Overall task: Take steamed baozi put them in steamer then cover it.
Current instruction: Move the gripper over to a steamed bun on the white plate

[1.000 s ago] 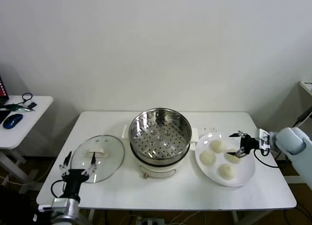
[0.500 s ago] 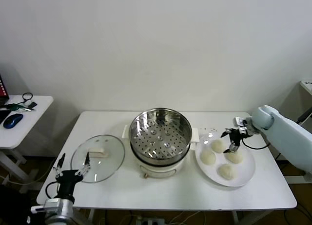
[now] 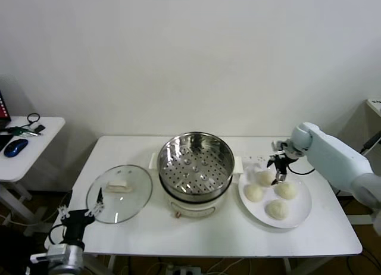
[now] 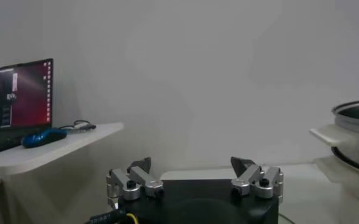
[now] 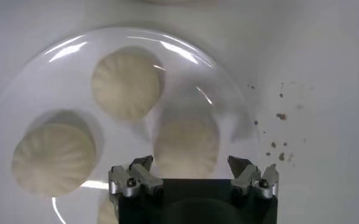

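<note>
White desk (image 3: 333, 233): fills the lower half of the head view and carries every task item.
Steamer (image 3: 195, 168): stainless-steel pot on a white base, centre of the frame; perforated floor bare, no lid on it.
Cover (image 3: 119, 193): glass lid with cream handle, flat on the desk at lower left of centre, just beside the steamer.
Plate (image 3: 300, 214): white, right of centre, just beside the steamer.
Steamed baozi (image 3: 254, 193): four pale buns, all on the plate; three show clearly in the right wrist view, a fourth only as a sliver at its lower edge.
Right pincer (image 3: 278, 169): hangs above the plate's upper-left part, over the bun nearest the upper left; jaws spread wide, nothing between them. Right wrist view shows one bun directly ahead between the spread fingers (image 5: 135, 178); contact cannot be confirmed.
Left pincer (image 3: 79, 214): low at the lower left of the frame, near the desk's front-left edge, apart from the cover; jaws released and empty.
Side table (image 3: 30, 145): far left edge, holding a blue mouse (image 3: 15, 147).
</note>
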Controlling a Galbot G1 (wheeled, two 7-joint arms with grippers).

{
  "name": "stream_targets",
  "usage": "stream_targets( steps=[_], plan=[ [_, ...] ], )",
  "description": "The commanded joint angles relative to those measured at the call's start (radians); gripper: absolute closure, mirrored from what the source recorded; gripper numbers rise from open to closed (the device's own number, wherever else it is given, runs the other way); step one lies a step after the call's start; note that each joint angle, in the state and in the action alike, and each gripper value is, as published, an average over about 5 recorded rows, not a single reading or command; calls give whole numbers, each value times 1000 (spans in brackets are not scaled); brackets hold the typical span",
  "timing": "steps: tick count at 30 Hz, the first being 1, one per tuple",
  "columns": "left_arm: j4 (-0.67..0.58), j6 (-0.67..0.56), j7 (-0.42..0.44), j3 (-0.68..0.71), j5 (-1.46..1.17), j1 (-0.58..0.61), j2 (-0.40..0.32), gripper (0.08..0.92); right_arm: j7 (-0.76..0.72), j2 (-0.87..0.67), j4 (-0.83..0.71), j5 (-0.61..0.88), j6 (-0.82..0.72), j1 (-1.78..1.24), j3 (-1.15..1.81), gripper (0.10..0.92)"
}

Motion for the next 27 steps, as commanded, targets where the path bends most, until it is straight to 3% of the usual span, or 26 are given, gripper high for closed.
stream_targets(
  steps=[1, 10, 20, 27],
  plan=[
    [-2, 0, 0, -10, -5, 2, -2, 177, -7, 55, -73, -27, 12, 10, -20, 203],
    [-2, -3, 0, -16, -7, 9, -2, 177, -7, 61, -73, -33, 15, 2, -21, 204],
    [-4, -2, -2, -20, -4, 12, -3, 177, -8, 59, -68, -46, 20, 5, -13, 321],
    [-8, -3, -3, -24, -2, 13, -4, 177, -11, 33, -21, -16, 33, 46, -44, 342]
  ],
)
